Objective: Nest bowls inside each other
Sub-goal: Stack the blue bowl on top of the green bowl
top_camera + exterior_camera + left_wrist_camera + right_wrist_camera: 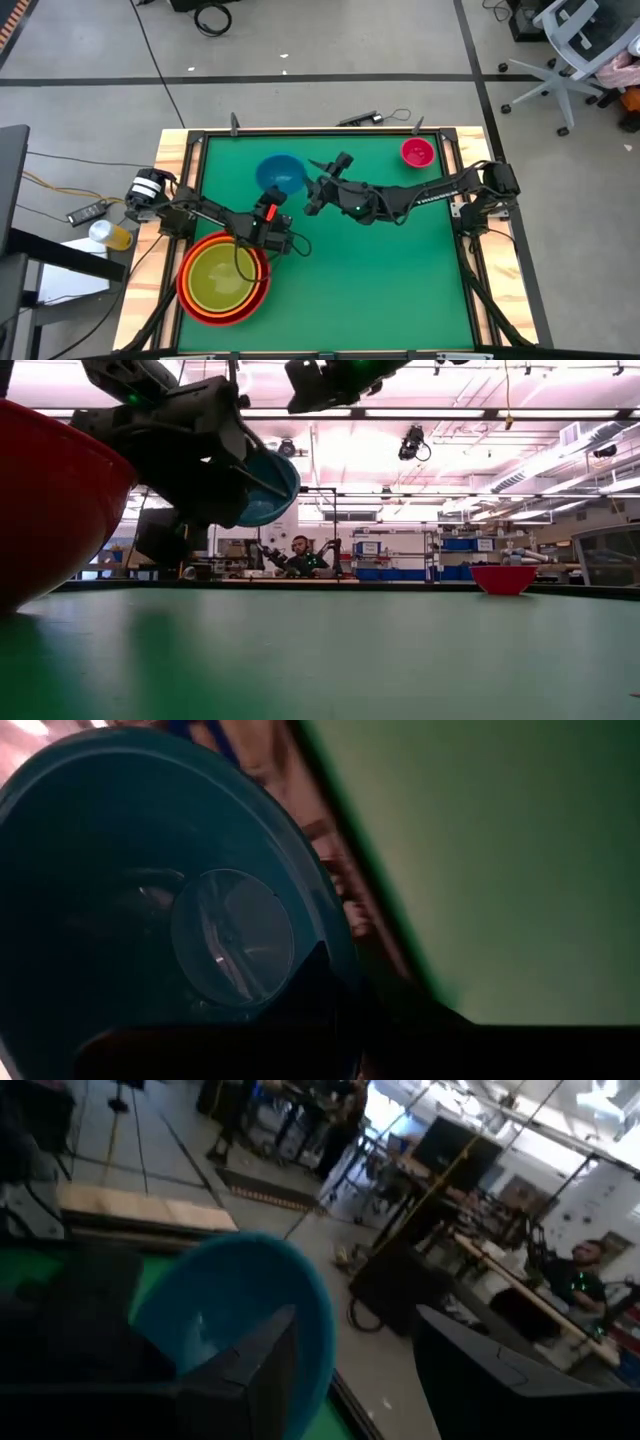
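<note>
The blue bowl (pixel 280 172) (pixel 270 488) hangs tilted above the green table, with my left gripper (pixel 278 203) (pixel 205 455) shut on it. Its inside fills about the left half of the left wrist view (pixel 150 920). My right gripper (pixel 323 183) (pixel 350 1330) stands open just right of the blue bowl (pixel 230 1310), higher up; I see no touch. The yellow-green bowl (pixel 220 277) sits inside the orange one, which sits inside the red bowl (pixel 196 305) (pixel 50 500), at the near left. The magenta-pink bowl (pixel 417 152) (pixel 503 579) stands on its base at the far right. My left gripper holds the blue bowl by its rim (pixel 335 935), one finger (pixel 305 985) inside the bowl and the other outside. The fingers come at it nearly level from the table's near-left side. The bowl is lifted clear of the table and tilted on its side.
A wooden frame (pixel 455 140) borders the green table. The mat's middle and near right (pixel 390 280) lie bare. A person (pixel 300 552) sits in the room beyond the far edge.
</note>
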Tool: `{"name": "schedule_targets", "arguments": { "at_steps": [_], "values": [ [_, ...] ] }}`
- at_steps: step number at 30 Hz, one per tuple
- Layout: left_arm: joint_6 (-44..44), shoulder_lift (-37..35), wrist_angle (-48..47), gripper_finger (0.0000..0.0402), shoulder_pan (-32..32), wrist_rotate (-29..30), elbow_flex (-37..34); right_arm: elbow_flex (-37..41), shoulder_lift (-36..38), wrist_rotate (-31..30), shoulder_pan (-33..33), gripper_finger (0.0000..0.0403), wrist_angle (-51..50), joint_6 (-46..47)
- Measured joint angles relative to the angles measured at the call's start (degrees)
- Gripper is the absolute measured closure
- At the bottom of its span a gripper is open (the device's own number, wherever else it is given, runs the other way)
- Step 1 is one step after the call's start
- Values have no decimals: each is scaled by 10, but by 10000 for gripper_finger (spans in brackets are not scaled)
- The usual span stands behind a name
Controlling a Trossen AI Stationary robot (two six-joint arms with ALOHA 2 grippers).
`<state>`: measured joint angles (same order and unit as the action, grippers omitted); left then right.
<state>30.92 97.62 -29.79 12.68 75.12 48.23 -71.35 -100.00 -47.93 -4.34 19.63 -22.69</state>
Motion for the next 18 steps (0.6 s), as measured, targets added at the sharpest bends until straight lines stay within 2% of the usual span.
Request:
{"name": "schedule_targets", "arguments": {
  "at_steps": [3, 6, 11, 18],
  "values": [
    [39, 0, 39, 386, 11, 44, 0, 0, -1, -1, 15, 201, -36, 30],
    [89, 0, 70, 386, 26, 71, 1, 1, -1, 26, 29, 201, -72, 86],
    [117, 0, 90, 386, 34, 77, 1, 1, -1, 83, 42, 201, -93, 140],
    [120, 0, 96, 386, 34, 76, 1, 1, -1, 86, 53, 208, -107, 169]
  ]
}}
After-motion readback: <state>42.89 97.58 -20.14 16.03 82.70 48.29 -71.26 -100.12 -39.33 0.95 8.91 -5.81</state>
